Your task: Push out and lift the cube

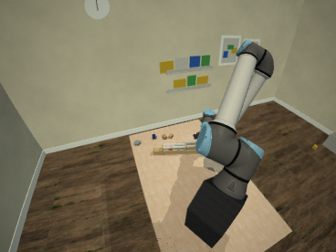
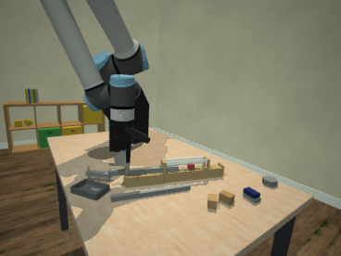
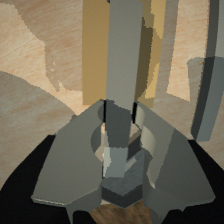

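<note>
Closed on the grey rod (image 1: pixel 191 143) (image 2: pixel 150 171) (image 3: pixel 124 50), my fingers (image 2: pixel 128 170) pinch it near its rear part, with most of its length reaching ahead. The red cube (image 1: pixel 171 149) (image 2: pixel 191 166) sits inside the channel (image 1: pixel 178 152) (image 2: pixel 199 174) (image 3: pixel 95 55), right of centre in the exterior view, beneath the pale barred roof (image 1: pixel 173 144) (image 2: pixel 185 161).

I judge the rod stiff and light enough to carry, but gripped so far back it could swing or twist if the front catches. Smooth flat sides may slip under a hard push, so I would keep my hold square on both faces and push gently. The cube looks small, rigid and likely to slide; once out, I would take it by two opposite upright sides.

Lengthwise, the rod runs up the wrist view, and left to right in the exterior view with its front end toward the cube. The channel's long axis runs nearly the same way, its short ledge at the right there. The cube has no long axis; I cannot tell whether it is slightly turned.
</note>
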### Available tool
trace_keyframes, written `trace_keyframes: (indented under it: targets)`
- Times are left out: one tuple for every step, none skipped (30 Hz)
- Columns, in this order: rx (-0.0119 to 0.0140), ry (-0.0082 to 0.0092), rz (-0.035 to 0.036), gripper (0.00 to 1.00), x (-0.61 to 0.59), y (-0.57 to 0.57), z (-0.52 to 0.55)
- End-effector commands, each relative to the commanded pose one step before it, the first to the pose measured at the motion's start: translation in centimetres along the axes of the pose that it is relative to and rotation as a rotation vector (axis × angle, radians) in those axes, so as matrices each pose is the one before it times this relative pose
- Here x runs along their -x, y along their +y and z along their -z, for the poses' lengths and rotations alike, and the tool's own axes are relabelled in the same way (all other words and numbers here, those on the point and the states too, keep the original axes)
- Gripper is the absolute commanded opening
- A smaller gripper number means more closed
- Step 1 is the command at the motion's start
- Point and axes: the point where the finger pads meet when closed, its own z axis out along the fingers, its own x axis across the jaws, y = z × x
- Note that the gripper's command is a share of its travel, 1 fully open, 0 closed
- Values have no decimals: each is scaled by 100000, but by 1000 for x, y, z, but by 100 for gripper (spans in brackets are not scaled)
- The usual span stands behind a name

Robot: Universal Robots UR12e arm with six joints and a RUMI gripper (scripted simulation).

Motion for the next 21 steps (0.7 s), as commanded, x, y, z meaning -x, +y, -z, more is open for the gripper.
trace_keyframes:
  targets:
    - [11,83,-11,0,-35,-804,38]
    - [0,0,0,0,0,-245,0]
    - [0,0,0,0,1,-252,0]
    - [0,0,0,0,0,-259,0]
    - [0,0,0,0,1,-265,0]
    - [0,0,0,0,0,-271,0]
    - [0,1,0,0,1,-276,0]
    - [1,1,0,0,1,-282,1]
    - [0,0,0,0,1,-286,0]
    - [0,0,0,0,1,-291,0]
    - [0,0,0,0,0,-295,0]
    - [0,0,0,0,1,-298,0]
    - [0,0,0,0,0,-301,0]
    - [0,0,0,0,0,0,0]
    - [0,0,0,0,0,0,0]
    - [0,0,0,0,0,-303,0]
    - [0,0,0,0,1,-305,0]
    - [0,0,0,0,0,-307,0]
    - [0,0,0,0,0,-308,0]
    - [0,0,0,0,1,-308,0]
    - [0,0,0,0,0,-308,0]
